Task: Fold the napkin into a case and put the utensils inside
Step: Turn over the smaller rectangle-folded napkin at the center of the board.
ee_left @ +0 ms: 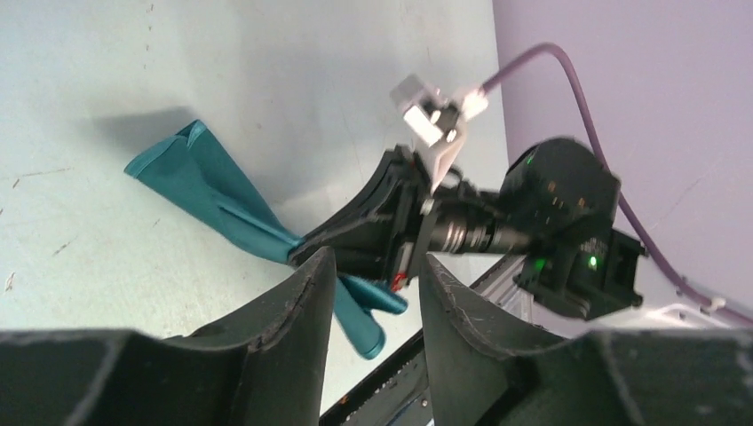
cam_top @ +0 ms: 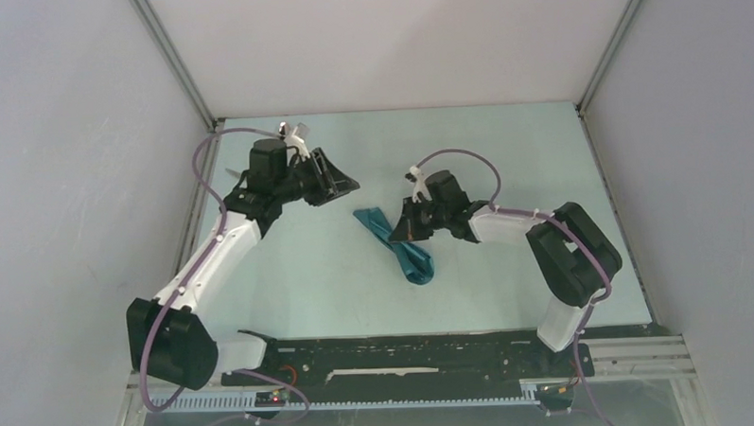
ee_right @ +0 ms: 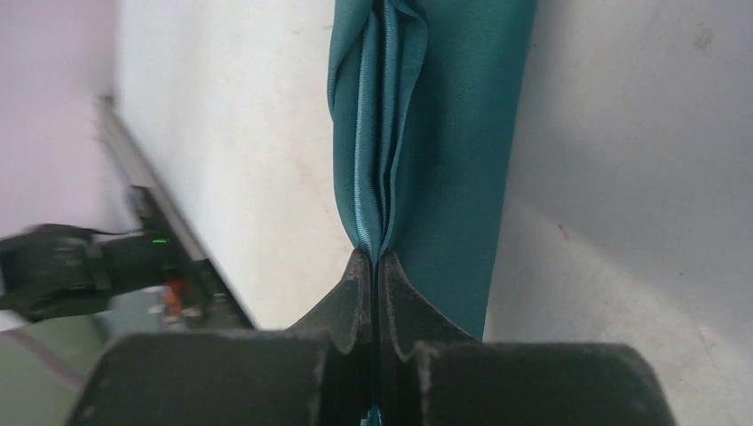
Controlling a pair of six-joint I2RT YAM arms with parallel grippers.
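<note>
1. Several pleats of the napkin (ee_right: 444, 133) are seen clamped between the closed fingers of the right gripper (ee_right: 373, 262), on the table (cam_top: 504, 152), where the cloth lies bunched into a twisted strip.
2. The cloth is judged soft and light: it will sag and slip, so a hemmed corner is best taken.
3. Farther back, the left gripper (ee_left: 373, 266) is seen parted and empty, well apart from the napkin.

table (cam_top: 310, 291): pale, scuffed | walls (cam_top: 396, 42): plain white | corner rails (cam_top: 174, 59): metal
</note>
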